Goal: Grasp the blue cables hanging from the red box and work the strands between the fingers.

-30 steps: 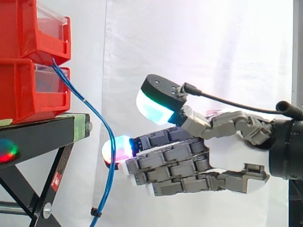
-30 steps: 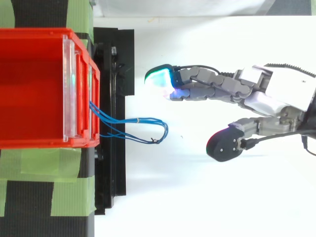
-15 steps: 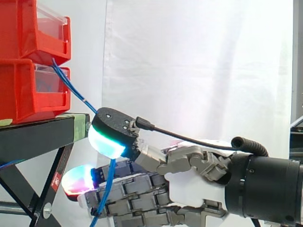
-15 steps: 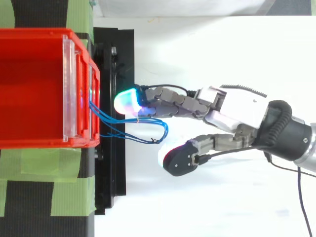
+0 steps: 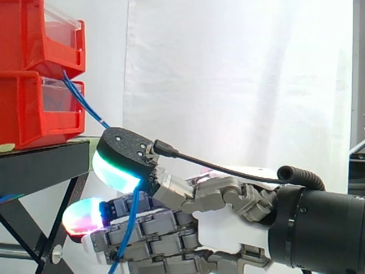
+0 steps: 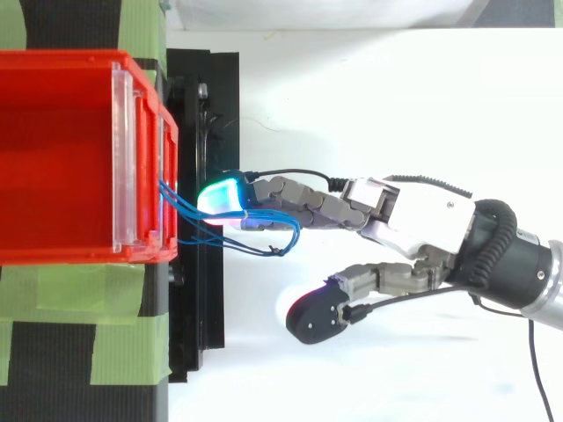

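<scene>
— Two red bins (image 5: 34, 114) sit stacked at nine o'clock on the black stand (image 5: 40, 165), with the white curtain (image 5: 239, 85) behind. Side on, blue cables (image 5: 84, 103) drop from the upper one across the hand (image 5: 222, 228).
— And from above?
— Fingers (image 6: 299, 195) are straight, pointing to nine o'clock, with the strands lying against them. The thumb (image 6: 318, 316) is well apart, toward six. Nothing is gripped.

Red bins (image 6: 62, 79): moulded plastic, glossy, with clear plastic windows (image 5: 60, 24) at the front edge. Blue cables (image 5: 85, 100): smooth sheath, slight sheen. Stand (image 5: 45, 164): black metal, matt paint. The green tape (image 6: 53, 294) on it looks matt and papery. Curtain (image 5: 239, 85): white cloth, soft folds. My hand (image 5: 228, 231): smooth white plastic shell, matt grey links. Pads (image 5: 80, 216) are translucent and smooth, one backed by a matt black cap (image 5: 125, 142).
</scene>
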You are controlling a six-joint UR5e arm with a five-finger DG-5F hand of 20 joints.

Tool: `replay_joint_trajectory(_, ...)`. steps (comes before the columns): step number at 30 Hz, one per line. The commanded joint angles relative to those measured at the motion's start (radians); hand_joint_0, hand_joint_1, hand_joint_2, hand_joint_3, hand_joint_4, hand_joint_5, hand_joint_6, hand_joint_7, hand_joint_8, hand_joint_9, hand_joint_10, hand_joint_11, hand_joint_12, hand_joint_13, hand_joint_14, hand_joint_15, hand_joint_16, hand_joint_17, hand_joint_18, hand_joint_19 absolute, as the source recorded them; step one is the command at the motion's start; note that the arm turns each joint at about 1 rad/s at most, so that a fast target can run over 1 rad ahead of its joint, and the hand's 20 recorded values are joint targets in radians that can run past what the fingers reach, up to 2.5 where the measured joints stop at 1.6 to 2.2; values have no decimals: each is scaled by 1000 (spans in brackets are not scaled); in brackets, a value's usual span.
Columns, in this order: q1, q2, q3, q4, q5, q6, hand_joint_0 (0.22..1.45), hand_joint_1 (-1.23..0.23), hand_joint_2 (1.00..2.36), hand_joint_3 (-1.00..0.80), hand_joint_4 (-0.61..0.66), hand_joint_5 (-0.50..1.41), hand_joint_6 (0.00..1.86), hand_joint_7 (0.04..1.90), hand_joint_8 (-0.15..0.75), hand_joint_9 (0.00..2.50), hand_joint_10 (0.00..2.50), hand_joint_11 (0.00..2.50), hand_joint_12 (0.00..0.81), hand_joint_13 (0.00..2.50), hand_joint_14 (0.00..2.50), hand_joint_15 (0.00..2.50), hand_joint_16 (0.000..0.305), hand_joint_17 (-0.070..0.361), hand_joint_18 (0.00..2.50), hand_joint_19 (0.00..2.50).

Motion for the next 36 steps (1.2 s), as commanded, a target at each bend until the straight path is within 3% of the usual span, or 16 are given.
replay_joint_trajectory(1, 12, 0, 4, 6, 18, -15, 746, -612, 1000, -1000, 309, -179, 5, 662, 329, 408, 0, 75, 397, 245, 4, 169, 65, 146, 47, 155)
replay_joint_trajectory(5, 21, -2, 4, 7, 43, -25, 748, -612, 1000, -1000, 309, -177, 5, 660, 332, 417, 2, 82, 398, 253, 4, 173, 65, 147, 65, 163)
replay_joint_trajectory(22, 44, 0, 7, 14, 63, -24, 756, -611, 1000, -1000, 322, -164, 5, 660, 341, 469, 2, 114, 404, 315, 5, 204, 65, 146, 130, 189)
replay_joint_trajectory(36, 49, 0, 16, 32, 79, 2, 763, -611, 1000, -1000, 325, -150, 5, 657, 349, 526, 3, 151, 407, 384, 6, 216, 65, 145, 187, 169)
